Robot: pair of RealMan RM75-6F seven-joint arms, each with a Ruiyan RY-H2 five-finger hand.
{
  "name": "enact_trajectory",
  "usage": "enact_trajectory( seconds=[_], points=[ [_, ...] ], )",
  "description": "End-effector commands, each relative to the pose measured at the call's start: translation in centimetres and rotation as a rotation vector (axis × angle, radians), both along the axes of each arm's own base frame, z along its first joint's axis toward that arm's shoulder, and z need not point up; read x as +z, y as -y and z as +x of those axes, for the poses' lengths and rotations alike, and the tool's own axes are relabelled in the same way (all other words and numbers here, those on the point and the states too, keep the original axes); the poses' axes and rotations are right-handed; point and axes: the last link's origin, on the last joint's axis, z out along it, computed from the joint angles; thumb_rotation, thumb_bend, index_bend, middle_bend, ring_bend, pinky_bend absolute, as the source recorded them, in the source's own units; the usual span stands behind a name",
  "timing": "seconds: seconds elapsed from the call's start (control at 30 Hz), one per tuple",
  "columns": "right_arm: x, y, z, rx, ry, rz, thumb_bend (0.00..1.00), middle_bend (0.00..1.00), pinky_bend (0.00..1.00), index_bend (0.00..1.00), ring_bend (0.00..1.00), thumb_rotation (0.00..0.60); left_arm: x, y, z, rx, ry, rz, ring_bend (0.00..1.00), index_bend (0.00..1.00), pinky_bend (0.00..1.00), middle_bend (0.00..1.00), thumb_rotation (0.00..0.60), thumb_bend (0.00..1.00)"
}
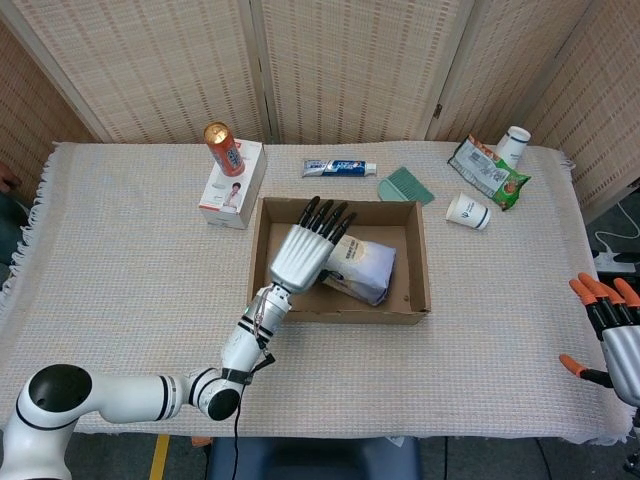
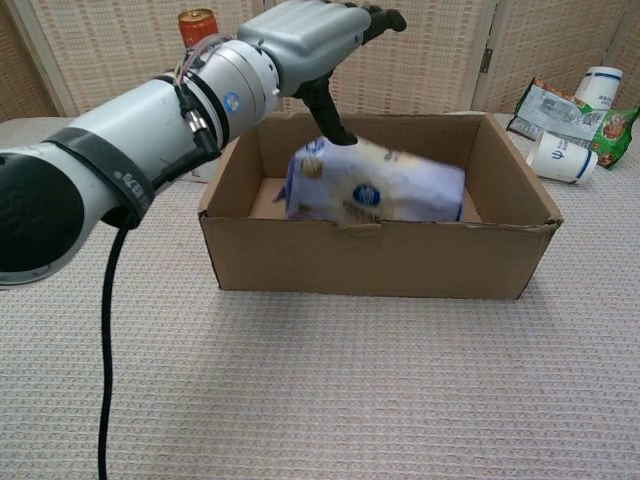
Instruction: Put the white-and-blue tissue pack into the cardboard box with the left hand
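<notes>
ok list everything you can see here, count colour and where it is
tissue pack: 1, white and blue, inside the box, tilted
cardboard box: 1, brown, table centre
can: 1, red, on top of the white carton
carton: 1, white and red, left of the box
toothpaste tube: 1, white and blue, behind the box
comb: 1, green, behind the box, right of the tube
snack bag: 1, green and white, far right
paper cups: 2, white, one lying by the bag, one upright behind it
tablecloth: 1, beige
left hand: fingers spread above the pack
right hand: orange fingertips, right edge
</notes>
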Motion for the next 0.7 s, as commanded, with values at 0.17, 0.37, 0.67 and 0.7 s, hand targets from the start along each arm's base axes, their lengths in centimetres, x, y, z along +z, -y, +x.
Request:
enact_trajectory(
  seconds=[0.17, 0.37, 0.67, 0.7],
  points=[
    [0.0, 0.0, 0.0, -0.001, 0.000, 0.001, 0.00, 0.03, 0.00, 0.06, 0.00, 0.600, 0.9, -0.2, -0.5, -0.011, -0.008, 0.045, 0.00, 0.00, 0.03, 0.00, 0.600, 0.16],
    [-0.1, -0.1, 0.0, 0.002, -0.001, 0.007, 0.00, 0.03, 0.00, 0.06, 0.00, 0.600, 4.6, -0.8, -2.9, 0.019, -0.074, 0.126, 0.00, 0.00, 0.04, 0.00, 0.600, 0.15],
    [-0.2, -0.2, 0.1, 0.006, -0.006, 0.004, 0.00, 0.03, 0.00, 0.06, 0.00, 0.600, 13.6, -0.9, -10.3, 0.120, -0.087, 0.265, 0.00, 0.00, 0.05, 0.00, 0.600, 0.17],
    [-0.2, -0.2, 0.1, 0.006, -0.006, 0.004, 0.00, 0.03, 0.00, 0.06, 0.00, 0.600, 13.8, -0.8, -10.6, 0.122, -0.086, 0.267, 0.00, 0.00, 0.05, 0.00, 0.600, 0.18]
  ],
)
